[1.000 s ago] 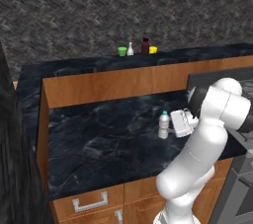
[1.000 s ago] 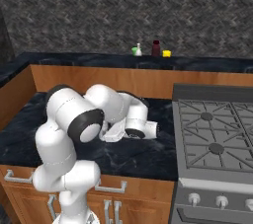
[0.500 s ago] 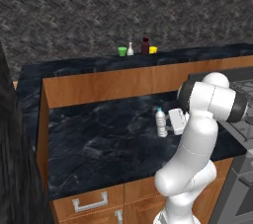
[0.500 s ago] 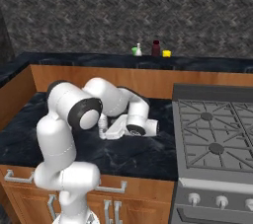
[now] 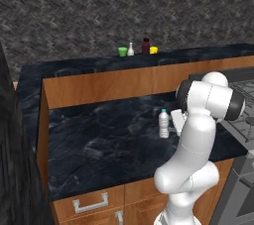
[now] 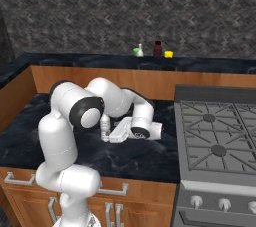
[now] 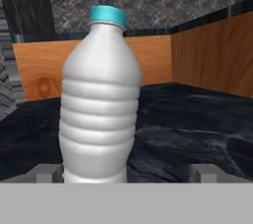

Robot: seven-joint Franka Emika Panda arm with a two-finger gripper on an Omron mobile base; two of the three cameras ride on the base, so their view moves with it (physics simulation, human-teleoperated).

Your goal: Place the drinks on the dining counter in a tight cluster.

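A dark stone-patterned wall backs the kitchen; below it runs the raised dining counter (image 5: 198,54) with its wood-panelled riser, and in front of that lies the lower black marble tabletop (image 5: 109,144) beside the stove (image 6: 220,136). The clear bottle (image 7: 99,99) with the light-blue cap stands upright on this lower tabletop, well apart from the dining counter. My claw (image 7: 126,172) is level with about the bottle's middle, jaws fully spread, the bottle between the fingertips (image 7: 47,171) and nearer one than the other; contact cannot be determined. The maroon bottle (image 5: 146,46) and the slim tan bottle (image 5: 130,49) stand near each other on the dining counter, between a green cup (image 5: 122,51) and a yellow object (image 5: 154,49)
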